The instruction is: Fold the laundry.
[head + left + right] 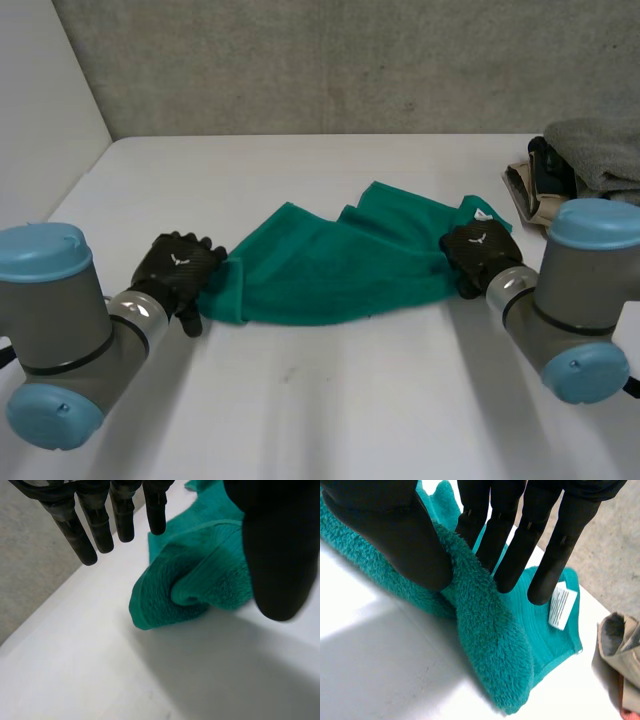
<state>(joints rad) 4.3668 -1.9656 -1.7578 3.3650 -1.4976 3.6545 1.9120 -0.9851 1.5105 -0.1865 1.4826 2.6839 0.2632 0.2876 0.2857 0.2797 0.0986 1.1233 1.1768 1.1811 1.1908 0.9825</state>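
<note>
Black against the green pile, the right hand (395, 535) has a raised ridge of the green towel (490, 645) pinched between its thumb and straight fingers (521, 550), at the towel's end nearest it. A white care label (561, 605) lies just past the fingertips. Further out beyond that hand, a heap of other laundry (595, 150) sits on the tabletop (330, 400). The left hand (280, 545) is open, its fingers (70, 527) straight and clear of the cloth, with the towel's opposite, bunched end under its palm. The towel lies rumpled between the two hands. I judge this to be the gripping step ahead of the first fold. Next, the left hand needs to close on its end so that both can lift and draw the towel flat.
</note>
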